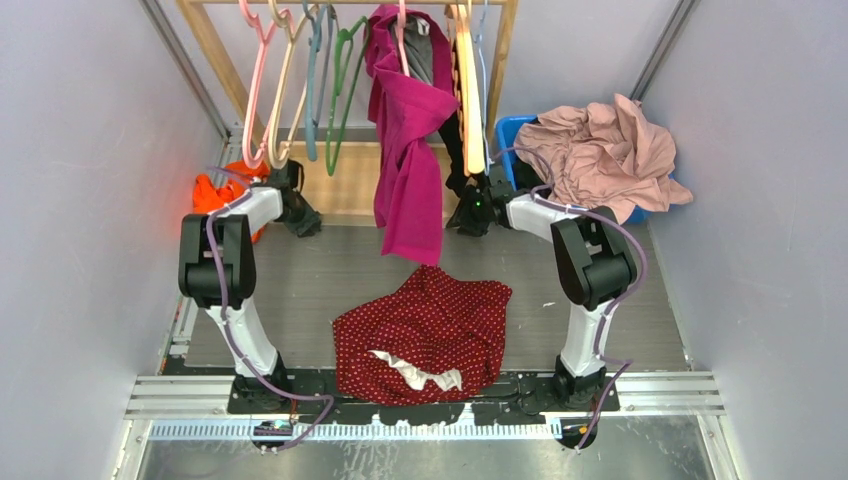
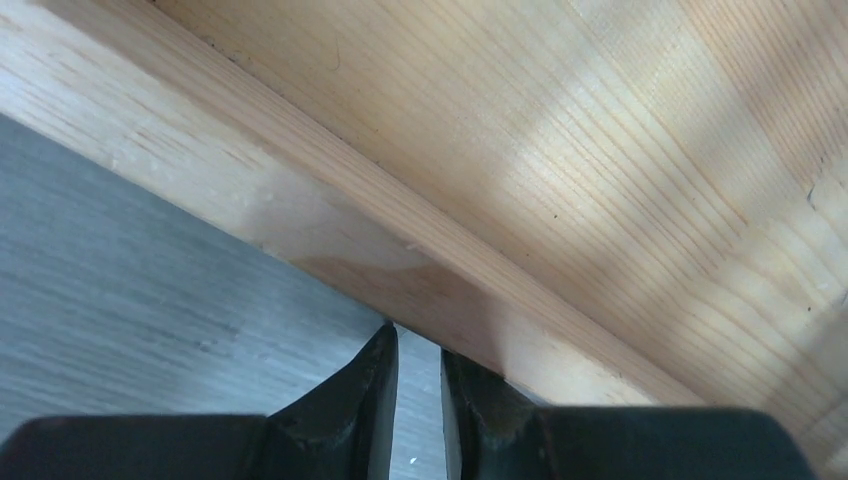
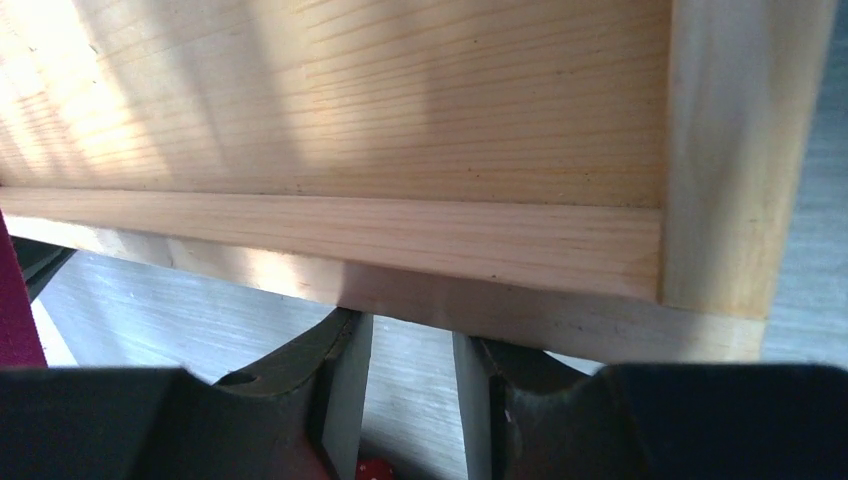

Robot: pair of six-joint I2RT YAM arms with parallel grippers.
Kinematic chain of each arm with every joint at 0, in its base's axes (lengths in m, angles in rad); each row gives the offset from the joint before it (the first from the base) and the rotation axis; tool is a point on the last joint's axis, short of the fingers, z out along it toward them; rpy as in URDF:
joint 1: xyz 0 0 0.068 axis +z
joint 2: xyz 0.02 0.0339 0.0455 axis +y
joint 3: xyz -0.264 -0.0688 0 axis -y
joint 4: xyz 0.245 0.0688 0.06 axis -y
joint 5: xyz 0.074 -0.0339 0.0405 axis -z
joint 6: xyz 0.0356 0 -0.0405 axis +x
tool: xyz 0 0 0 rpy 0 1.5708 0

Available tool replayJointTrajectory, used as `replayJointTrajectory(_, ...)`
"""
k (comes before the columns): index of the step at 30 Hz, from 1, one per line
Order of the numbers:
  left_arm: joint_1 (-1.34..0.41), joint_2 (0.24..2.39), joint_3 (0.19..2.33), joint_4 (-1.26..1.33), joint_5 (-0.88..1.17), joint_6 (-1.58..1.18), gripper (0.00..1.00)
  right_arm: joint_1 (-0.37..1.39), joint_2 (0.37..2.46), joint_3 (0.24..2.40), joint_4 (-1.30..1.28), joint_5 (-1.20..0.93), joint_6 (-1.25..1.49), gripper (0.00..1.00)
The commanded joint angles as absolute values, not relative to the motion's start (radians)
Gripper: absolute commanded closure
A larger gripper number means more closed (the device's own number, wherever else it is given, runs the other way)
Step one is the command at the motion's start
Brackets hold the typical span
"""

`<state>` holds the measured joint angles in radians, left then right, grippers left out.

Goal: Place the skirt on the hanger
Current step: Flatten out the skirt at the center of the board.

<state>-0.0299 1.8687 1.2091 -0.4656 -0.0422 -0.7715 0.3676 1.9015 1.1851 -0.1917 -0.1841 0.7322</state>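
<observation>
The dark red, white-dotted skirt [image 1: 425,335] lies crumpled on the table between the two arm bases, with its white lining showing at the front. A thin pink hanger [image 1: 254,90] hangs empty at the left of the rail, far behind the skirt. My left gripper [image 1: 303,220] points down at the front edge of the wooden rack base; in the left wrist view the gripper [image 2: 418,345] has a narrow gap with nothing in it. My right gripper [image 1: 468,218] stands open and empty at the same edge. Between the right gripper's [image 3: 410,335] fingers a scrap of the skirt [image 3: 372,470] shows far below.
The wooden rack base [image 2: 560,150] fills both wrist views. On the rail hang a tan hanger [image 1: 285,90], a blue hanger, a green hanger [image 1: 340,85] and a magenta garment [image 1: 405,150]. A pale pink garment [image 1: 605,150] fills a blue bin [image 1: 508,132] at the right. Orange cloth [image 1: 210,192] lies far left.
</observation>
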Motion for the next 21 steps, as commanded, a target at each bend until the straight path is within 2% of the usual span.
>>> replayJointTrajectory(1, -0.023, 1.951, 1.309, -0.429, -0.025, -0.744, 0.76, 0.332, 1.946, 1.289, -0.135, -0.169, 0.723, 0.59)
replayJointTrajectory(15, -0.022, 2.050, 1.467, -0.455, 0.014, -0.718, 0.76, 0.265, 2.078, 1.506, -0.170, -0.210, 0.717, 0.58)
replayJointTrajectory(21, -0.022, 2.007, 1.474, -0.511, 0.051, -0.690, 0.74, 0.260, 2.039, 1.493, -0.170, -0.222, 0.710, 0.55)
